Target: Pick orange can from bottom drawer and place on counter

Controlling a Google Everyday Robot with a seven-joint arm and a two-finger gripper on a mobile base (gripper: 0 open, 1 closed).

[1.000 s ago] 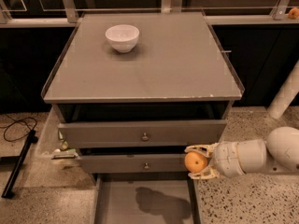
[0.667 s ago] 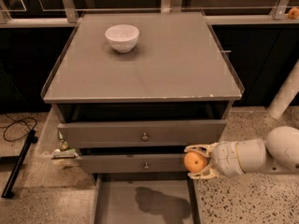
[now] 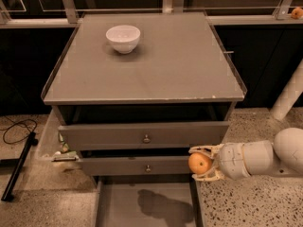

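Observation:
The orange can [image 3: 200, 163] is a small round orange ball held in my gripper [image 3: 202, 163], which is shut on it. The gripper reaches in from the right on a white arm and hangs above the right wall of the open bottom drawer [image 3: 123, 207], level with the lower drawer front. The drawer is a shallow gray tray pulled out at the bottom of the view, with a dark shadow on its floor. The counter [image 3: 156, 65] is the broad gray cabinet top above, with a pale chipped front edge.
A white bowl [image 3: 123, 38] stands on the counter's far left. Two gray drawer fronts with round knobs [image 3: 146, 138] sit below the counter. A black cable [image 3: 16, 129] lies on the floor at left. A white post [image 3: 289, 96] stands at right. Another orange ball [image 3: 297, 13] rests on the far right ledge.

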